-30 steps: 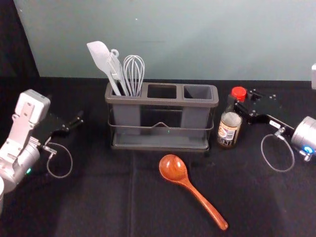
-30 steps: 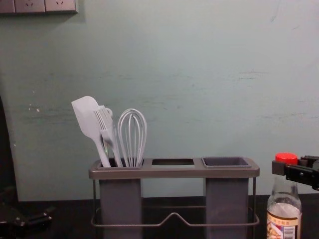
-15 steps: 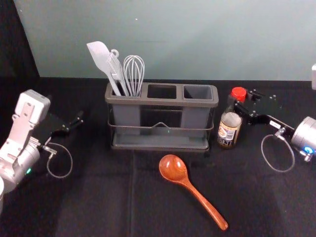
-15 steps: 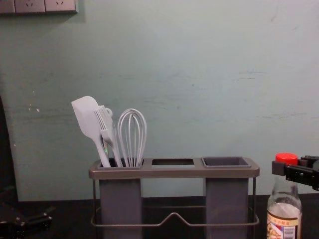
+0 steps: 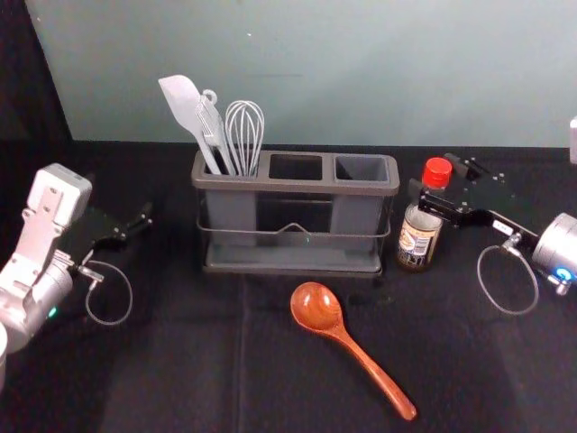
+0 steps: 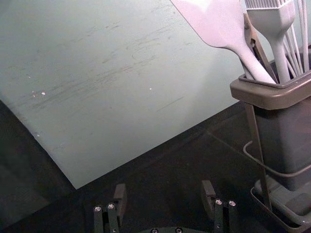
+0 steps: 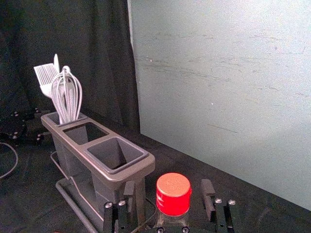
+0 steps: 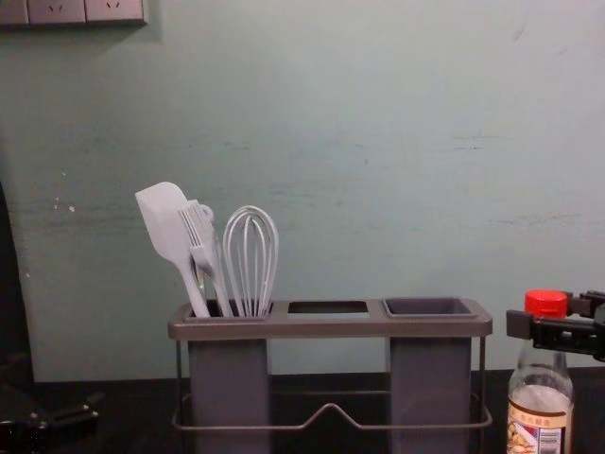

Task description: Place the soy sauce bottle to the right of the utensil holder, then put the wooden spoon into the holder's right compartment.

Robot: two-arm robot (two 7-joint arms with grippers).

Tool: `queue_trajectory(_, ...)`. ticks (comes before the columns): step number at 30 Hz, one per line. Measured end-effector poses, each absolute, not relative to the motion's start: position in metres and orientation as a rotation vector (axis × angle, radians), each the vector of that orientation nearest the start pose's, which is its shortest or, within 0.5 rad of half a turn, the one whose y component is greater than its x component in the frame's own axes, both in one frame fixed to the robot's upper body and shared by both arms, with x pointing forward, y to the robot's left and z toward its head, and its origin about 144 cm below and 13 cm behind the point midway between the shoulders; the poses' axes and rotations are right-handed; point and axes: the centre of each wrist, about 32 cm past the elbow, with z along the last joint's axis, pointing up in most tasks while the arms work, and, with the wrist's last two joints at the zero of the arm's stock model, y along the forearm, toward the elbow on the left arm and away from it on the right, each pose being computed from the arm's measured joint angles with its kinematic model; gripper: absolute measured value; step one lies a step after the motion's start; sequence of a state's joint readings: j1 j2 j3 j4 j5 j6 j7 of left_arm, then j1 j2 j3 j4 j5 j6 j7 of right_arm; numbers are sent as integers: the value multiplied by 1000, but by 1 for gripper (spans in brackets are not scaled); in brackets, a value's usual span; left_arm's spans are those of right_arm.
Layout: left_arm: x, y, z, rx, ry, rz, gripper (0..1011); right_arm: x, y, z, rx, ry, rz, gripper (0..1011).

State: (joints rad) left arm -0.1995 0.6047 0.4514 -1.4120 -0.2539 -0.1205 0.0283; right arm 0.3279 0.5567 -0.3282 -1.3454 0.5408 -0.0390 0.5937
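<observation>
The soy sauce bottle (image 5: 419,236) stands upright just right of the utensil holder (image 5: 293,266), a small gap between them. My right gripper (image 5: 432,176) is open around the bottle's neck; in the right wrist view, the gripper (image 7: 167,196) has space on both sides of the red cap (image 7: 173,193). The wooden spoon (image 5: 317,308) lies in front of the holder, bowl toward it and handle toward the front right. Off to the holder's left, my left gripper (image 5: 140,225) is parked; in the left wrist view that gripper (image 6: 163,196) is open and empty.
A white spatula (image 5: 183,104), a brush and a whisk (image 5: 244,135) stand in the holder's left compartment. The middle opening (image 5: 296,167) and right compartment (image 5: 361,168) hold nothing visible. A pale wall (image 5: 361,72) rises behind the dark-covered table (image 5: 162,361).
My right gripper has opened, its fingers spreading away from the bottle's neck. The bottle stays upright with a very slight shift. The spoon, holder and left arm look unmoved.
</observation>
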Motion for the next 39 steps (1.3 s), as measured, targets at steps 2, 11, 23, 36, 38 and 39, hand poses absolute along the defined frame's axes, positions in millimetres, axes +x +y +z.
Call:
queue_trajectory(2,489,310,1140,304,-285,1248,1005,535,-336,1190,-66,-41,-824,901)
queue_trajectory(11,489,310,1140,304,-285,1248,1005,535,-336,1190,-65,-42,-824,1002)
queue_trajectory(23,489,310,1140,304,-285,1248,1005,535,-336,1190,-65,-42,-824,1003)
queue_trajectory(36,489,310,1140,304,-285,1248,1005,516,-341,1211,-26,-110,-855,1003)
queue_trajectory(38,489,310,1140,304,-285,1248,1005,508,-343,1219,-11,-126,-858,1003)
queue_trajectory(39,489,310,1140,304,-285,1248,1005,505,-343,1222,-7,-133,-855,1003)
